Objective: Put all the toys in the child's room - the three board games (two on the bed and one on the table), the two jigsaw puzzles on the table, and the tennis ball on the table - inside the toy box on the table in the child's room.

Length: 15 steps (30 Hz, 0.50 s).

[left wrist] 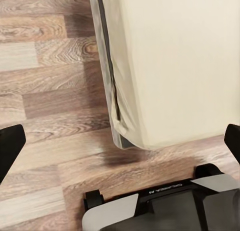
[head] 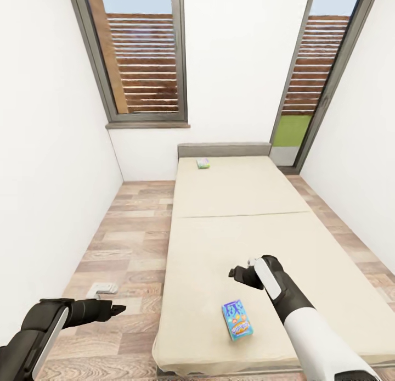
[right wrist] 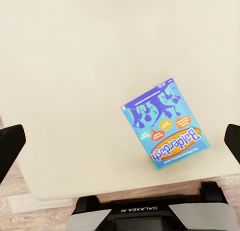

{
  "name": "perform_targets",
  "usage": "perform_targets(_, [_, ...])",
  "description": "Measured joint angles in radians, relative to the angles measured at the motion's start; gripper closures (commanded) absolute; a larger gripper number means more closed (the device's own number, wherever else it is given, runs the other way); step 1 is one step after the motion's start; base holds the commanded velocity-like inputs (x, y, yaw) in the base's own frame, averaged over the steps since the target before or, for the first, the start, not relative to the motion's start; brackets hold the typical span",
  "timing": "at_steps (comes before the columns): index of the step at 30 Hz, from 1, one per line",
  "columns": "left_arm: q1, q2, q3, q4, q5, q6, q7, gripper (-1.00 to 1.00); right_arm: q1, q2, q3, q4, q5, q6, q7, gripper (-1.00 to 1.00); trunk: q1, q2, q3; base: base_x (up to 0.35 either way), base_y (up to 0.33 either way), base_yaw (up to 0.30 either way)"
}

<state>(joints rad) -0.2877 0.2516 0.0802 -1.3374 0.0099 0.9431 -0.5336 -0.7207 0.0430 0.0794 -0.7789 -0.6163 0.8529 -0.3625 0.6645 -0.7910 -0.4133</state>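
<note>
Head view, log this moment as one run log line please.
right gripper: open, above bed | blue board game: flat near foot edge, untouched | second board game: by headboard | left gripper: over floor

Two board games (head: 237,319) on bed (head: 241,205)

we see a narrow room with plain white walls (head: 49,167) on both sides and at the far end. the floor (head: 129,244) is wood plank in mixed brown and grey tones. a grey-framed window (head: 140,57) sits in the far wall at the left, with a grey sill under it. a tall glazed door (head: 321,79) stands at the right. beyond both are brown horizontal slats (head: 142,62), pale sky and a patch of green grass (head: 291,129). light is even and bright.
</note>
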Motion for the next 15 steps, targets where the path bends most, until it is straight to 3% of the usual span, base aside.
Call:
perform_targets(7, [0.0, 0.0, 0.0, 0.0, 0.0, 0.0, 0.0, -1.0, -0.003, 0.0, 0.0, 0.006, 0.001, -0.002, 0.0, -1.0, 0.0, 0.0, -0.011, 0.005, 0.008, 0.0])
perform_targets(15, [0.0, 0.0, 0.0, 0.0, 0.0, 0.0, 0.0, -1.0, -0.007, 0.001, 0.001, 0.008, 0.001, -0.003, 0.0, -1.0, 0.0, 0.0, -0.024, 0.094, 0.145, 0.0])
